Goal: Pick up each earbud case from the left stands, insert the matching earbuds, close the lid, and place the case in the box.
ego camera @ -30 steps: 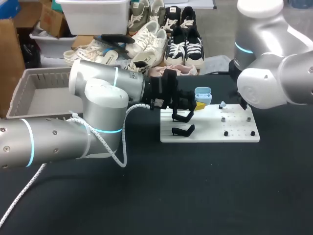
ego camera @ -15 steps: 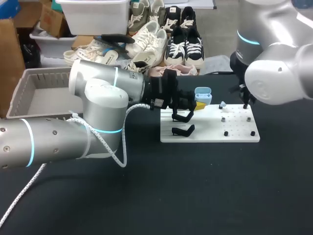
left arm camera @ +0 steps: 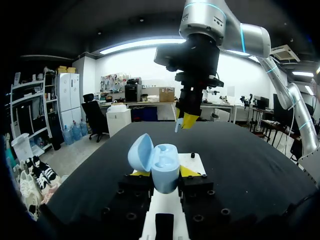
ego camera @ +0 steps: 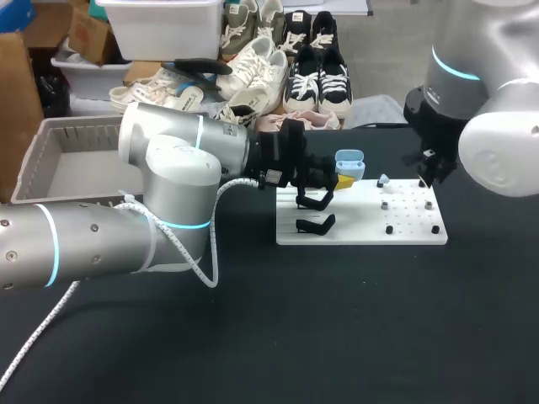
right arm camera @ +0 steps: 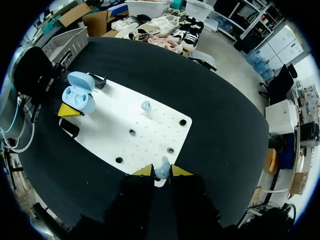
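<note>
A light blue earbud case (ego camera: pixel 349 163), lid open, is held upright over the back left of the white board (ego camera: pixel 362 225) by my left gripper (ego camera: pixel 346 176), which is shut on it. In the left wrist view the case (left arm camera: pixel 161 169) sits between the yellow tips, both wells showing. My right gripper (right arm camera: pixel 161 171) hangs high above the board's right end, shut on a small blue earbud (right arm camera: pixel 162 173). A second blue earbud (right arm camera: pixel 145 105) stands on a peg mid-board. Two black stands (ego camera: pixel 315 212) are on the board's left part. The grey box (ego camera: pixel 50 172) is at the far left.
Small black pegs (ego camera: pixel 389 229) dot the right half of the board. Shoes and a white bin lie beyond the table's back edge. My left arm's bulky links cover the table's left half, between the box and the board.
My right arm has lifted up and to the right, away from the board, carrying the earbud. The left arm and the case have stayed still.
</note>
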`<act>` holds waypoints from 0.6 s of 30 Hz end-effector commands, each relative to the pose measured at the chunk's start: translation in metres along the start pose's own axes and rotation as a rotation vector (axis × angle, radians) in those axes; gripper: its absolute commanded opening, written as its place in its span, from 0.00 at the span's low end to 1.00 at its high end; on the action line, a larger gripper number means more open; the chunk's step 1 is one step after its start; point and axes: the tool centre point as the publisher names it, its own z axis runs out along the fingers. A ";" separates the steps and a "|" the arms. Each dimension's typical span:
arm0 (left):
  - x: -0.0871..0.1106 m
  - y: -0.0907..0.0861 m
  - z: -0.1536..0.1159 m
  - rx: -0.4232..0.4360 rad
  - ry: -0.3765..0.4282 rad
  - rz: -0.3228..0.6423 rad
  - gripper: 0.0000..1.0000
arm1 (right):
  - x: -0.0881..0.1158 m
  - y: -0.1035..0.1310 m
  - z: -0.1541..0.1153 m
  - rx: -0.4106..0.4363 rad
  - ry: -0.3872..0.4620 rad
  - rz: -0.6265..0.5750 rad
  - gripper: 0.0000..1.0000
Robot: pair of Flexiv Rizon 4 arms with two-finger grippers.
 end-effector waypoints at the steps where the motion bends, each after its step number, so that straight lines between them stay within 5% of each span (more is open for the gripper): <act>1: 0.000 0.001 0.000 0.000 -0.001 0.000 0.00 | 0.006 0.000 0.000 0.004 -0.048 0.002 0.00; 12: 0.000 0.001 0.000 0.000 -0.001 0.000 0.00 | 0.006 0.000 0.000 0.004 -0.048 0.002 0.00; 18: 0.000 0.001 0.000 0.000 -0.001 0.000 0.00 | -0.014 0.015 -0.016 -0.013 -0.051 0.179 0.00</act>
